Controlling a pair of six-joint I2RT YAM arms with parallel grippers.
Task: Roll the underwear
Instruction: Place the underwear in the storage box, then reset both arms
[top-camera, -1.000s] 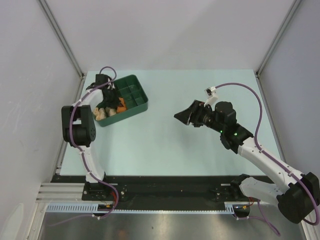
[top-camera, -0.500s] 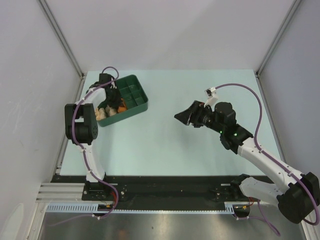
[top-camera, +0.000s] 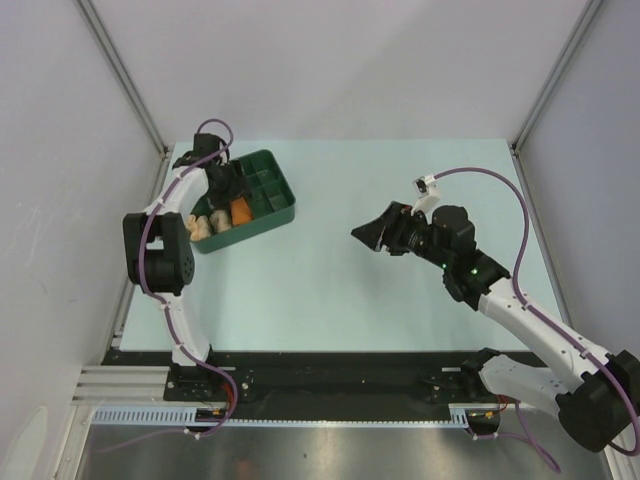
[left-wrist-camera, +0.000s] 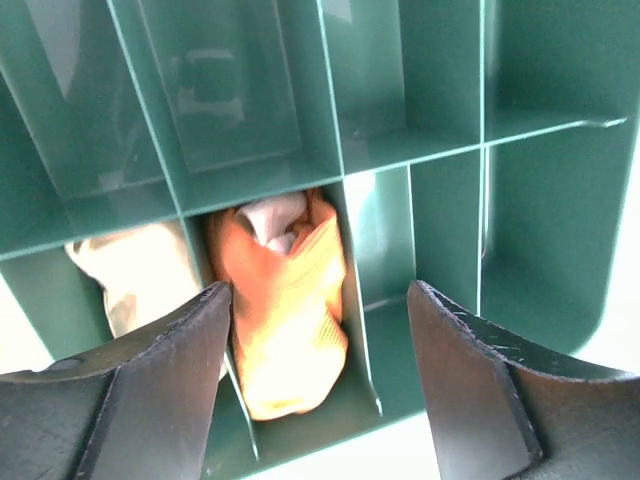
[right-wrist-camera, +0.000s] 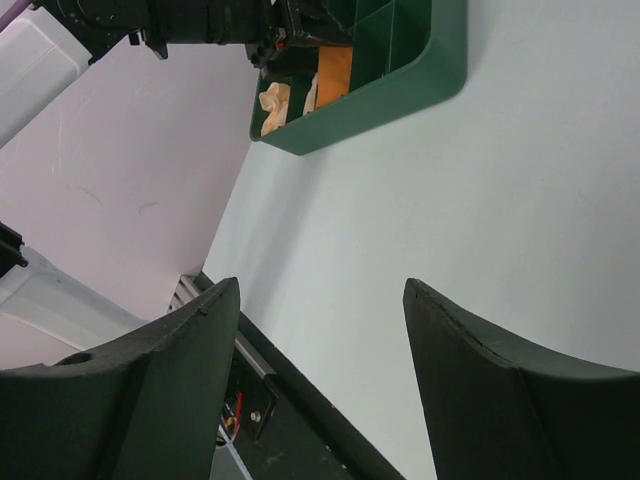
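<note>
top view: tray (top-camera: 272, 190) sits far left on the surface (top-camera: 330, 290). left jaws hang over its left half, too small here to tell their gap. orange roll (top-camera: 241, 211) lies in a compartment on the tray's near row. pale roll (top-camera: 218, 221) is in the next compartment to its left, and 2nd pale roll (top-camera: 197, 228) is at the tray's left end. right jaws hover above bare surface near the middle, well apart from the tray, pointing left.

left wrist: jaws apart, nothing btwn them, fingers (left-wrist-camera: 150, 400) low in the view on either side. orange roll is right below, tucked in a narrow compartment by the tray's outer wall, w/ a bit of cream cloth showing at its top end. pale roll is in the compartment beside it, partly hidden by one finger.

right wrist: jaws apart, holding nothing, only surface btwn them. tray is far off at the top of the view w/ orange roll and a pale roll visible inside. left arm (right-wrist-camera: 190, 20) is above it.
</note>
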